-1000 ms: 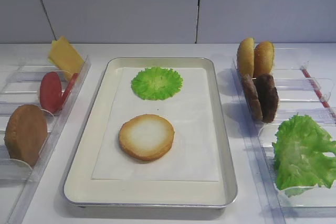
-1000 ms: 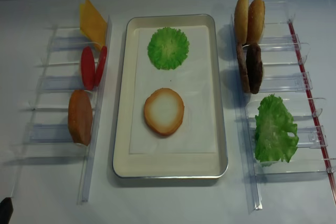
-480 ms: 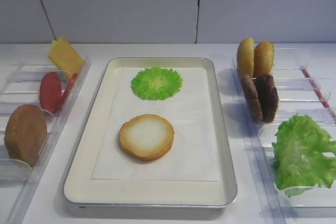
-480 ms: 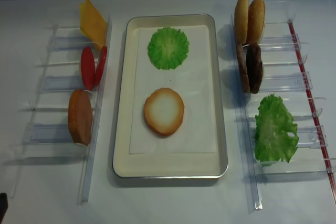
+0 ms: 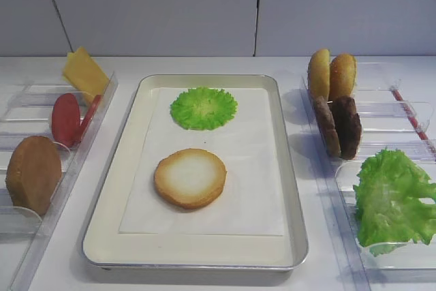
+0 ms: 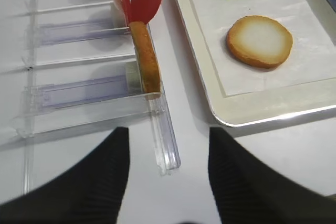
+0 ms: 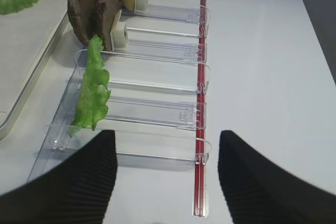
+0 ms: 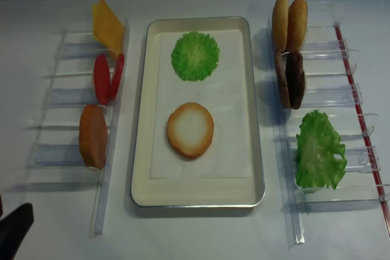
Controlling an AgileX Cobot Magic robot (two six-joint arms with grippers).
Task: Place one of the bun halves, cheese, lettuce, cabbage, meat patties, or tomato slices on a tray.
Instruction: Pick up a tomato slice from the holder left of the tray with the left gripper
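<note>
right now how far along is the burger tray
Done: a bun half, cut face up, and a round green leaf lie on the tray. In hand: nothing; both grippers' fingers stand open and empty. Left in the side bins: cheese, tomato slices, meat patties, lettuce.

Bright food colours against white and clear plastic.

Silver-rimmed tray with cream inside and white paper liner; on it a golden-brown bun half showing a pale whitish face, and a bright green ruffled cabbage round. Yellow cheese, red tomato slices and a smooth orange-brown bun in clear plastic bins. Golden-tan bun halves, dark brown rough-grained meat patties and light green crinkled lettuce in clear bins with a thin red strip. White tabletop, pale grey wall. Black ribbed fingers.
</note>
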